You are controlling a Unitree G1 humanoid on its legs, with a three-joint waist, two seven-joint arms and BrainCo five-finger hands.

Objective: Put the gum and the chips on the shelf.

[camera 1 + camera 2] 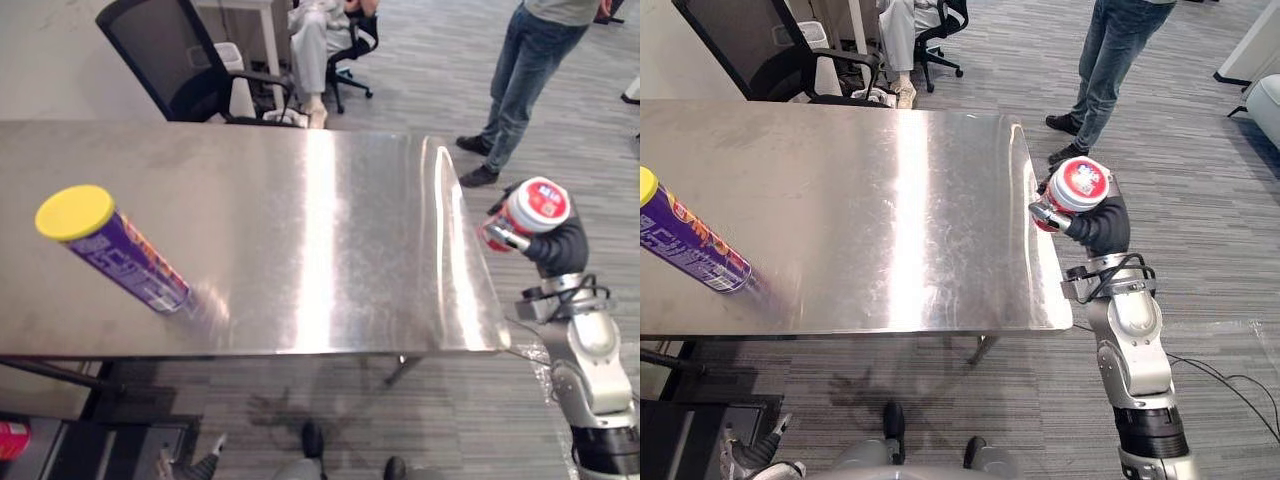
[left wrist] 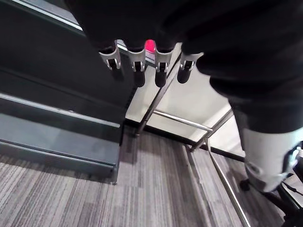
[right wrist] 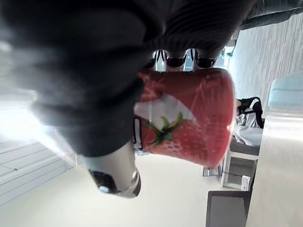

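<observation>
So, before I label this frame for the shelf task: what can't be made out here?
Gum tub: left eye view, part of its side hidden by the right hand curled round it.
Red thing: left eye view's lower-left corner, cut off by the edge, unidentifiable.
Shelf: left wrist view, upper part behind the left hand; contents unclear.
Chips can: right eye view, lid mostly cut off by the left edge.

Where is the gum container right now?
In the eye views, the gum container is clasped in the right hand, in the air just past the steel table's right edge; the chips tube sits far left.
</observation>
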